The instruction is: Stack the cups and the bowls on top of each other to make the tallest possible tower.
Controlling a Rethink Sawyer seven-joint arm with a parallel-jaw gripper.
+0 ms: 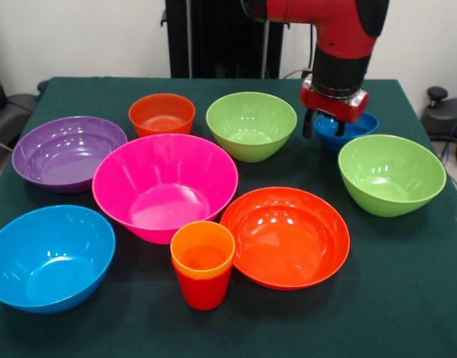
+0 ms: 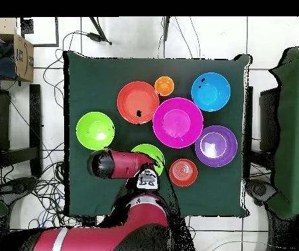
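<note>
- The orange cup point(image 1: 203, 250) is seen nested upright in the red cup point(image 1: 203, 289), at the front.
- Around them, upright and unstacked, are spread the pink bowl point(image 1: 165, 186), large orange-red bowl point(image 1: 285, 236), light blue bowl point(image 1: 49, 257), purple bowl point(image 1: 68, 153), small orange-red bowl point(image 1: 162, 114) and two lime green bowls point(image 1: 251, 125).
- The small blue bowl point(image 1: 351, 131) is partly hidden at the back.

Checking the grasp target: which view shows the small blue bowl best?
Front view. The small blue bowl shows its rim and part of its inside just under the gripper, beside a green bowl. The overhead view shows none of it: the arm covers that spot.
</note>
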